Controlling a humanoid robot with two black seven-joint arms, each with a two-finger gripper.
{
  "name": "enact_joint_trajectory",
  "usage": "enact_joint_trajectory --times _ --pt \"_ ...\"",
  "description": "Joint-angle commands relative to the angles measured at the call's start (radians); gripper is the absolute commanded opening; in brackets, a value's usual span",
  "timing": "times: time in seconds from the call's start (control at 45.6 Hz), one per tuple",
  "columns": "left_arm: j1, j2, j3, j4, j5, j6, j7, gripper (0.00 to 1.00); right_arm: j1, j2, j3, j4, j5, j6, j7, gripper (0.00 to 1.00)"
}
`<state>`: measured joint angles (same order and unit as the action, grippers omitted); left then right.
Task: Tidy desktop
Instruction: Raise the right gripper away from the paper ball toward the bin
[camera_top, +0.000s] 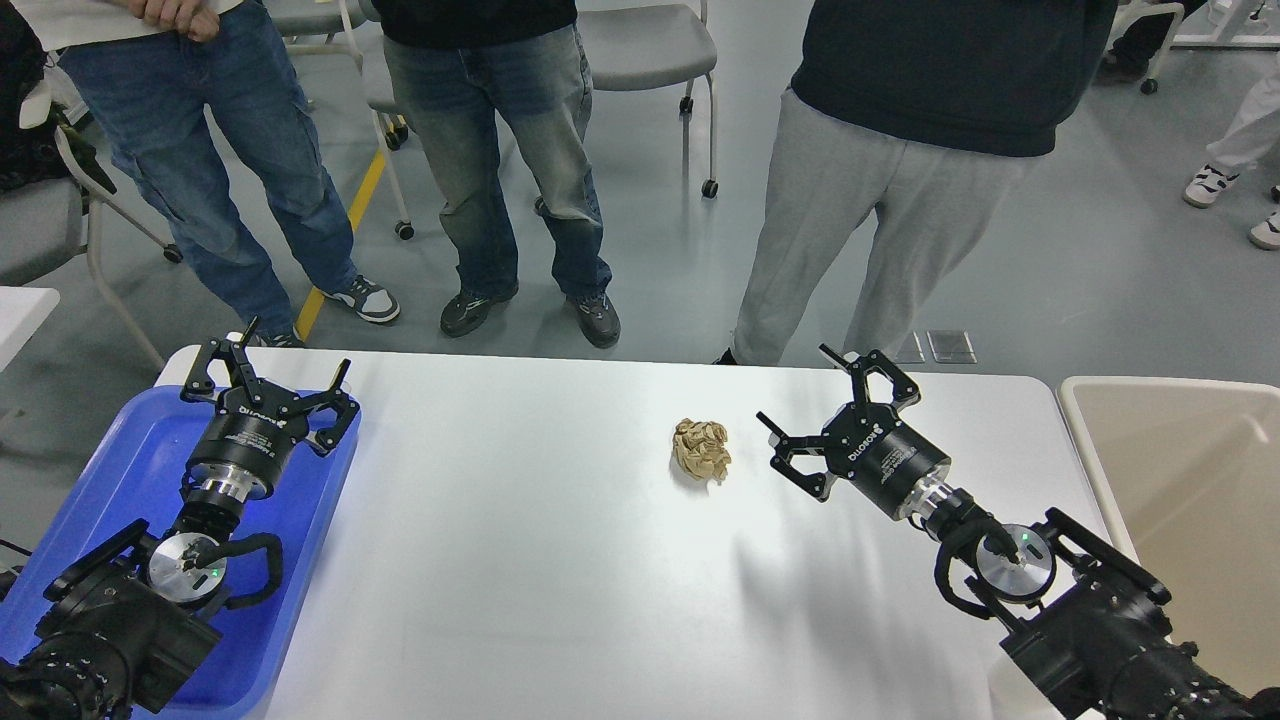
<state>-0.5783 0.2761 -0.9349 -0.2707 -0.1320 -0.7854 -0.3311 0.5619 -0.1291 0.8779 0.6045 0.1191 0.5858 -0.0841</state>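
The white glossy desktop fills the middle of the head view. A crumpled ball of brown paper lies on it, right of centre. My right gripper is open and empty, hovering just right of the paper ball, its fingers spread toward the far edge. My left gripper is open and empty above the far end of the blue tray at the table's left.
A beige tub stands at the right edge of the table. Three people stand close behind the far edge, one in grey trousers nearest my right gripper. Office chairs stand on the floor behind them.
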Motion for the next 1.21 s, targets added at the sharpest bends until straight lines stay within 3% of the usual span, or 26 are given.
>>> enact_joint_trajectory --times 0.0,0.197,0.768,0.921,1.184 --pt "0.000 0.000 0.001 -0.001 0.000 0.000 0.000 1.00 0.010 -0.108 0.001 0.086 -0.076 -0.011 -0.002 1.00" --pt "0.000 0.000 0.001 0.001 0.000 0.000 0.001 1.00 0.050 -0.305 -0.033 0.215 -0.174 -0.041 -0.013 1.00" --pt "0.000 0.000 0.001 -0.001 0.000 0.000 0.001 1.00 0.358 -0.779 -0.440 0.388 -0.203 -0.023 -0.011 1.00" --pt "0.000 0.000 0.001 -0.001 0.000 0.000 0.001 1.00 0.437 -0.921 -0.582 0.481 -0.347 -0.003 -0.009 1.00" --pt "0.000 0.000 0.001 -0.001 0.000 0.000 0.001 1.00 0.449 -1.084 -0.642 0.621 -0.656 0.012 -0.006 1.00"
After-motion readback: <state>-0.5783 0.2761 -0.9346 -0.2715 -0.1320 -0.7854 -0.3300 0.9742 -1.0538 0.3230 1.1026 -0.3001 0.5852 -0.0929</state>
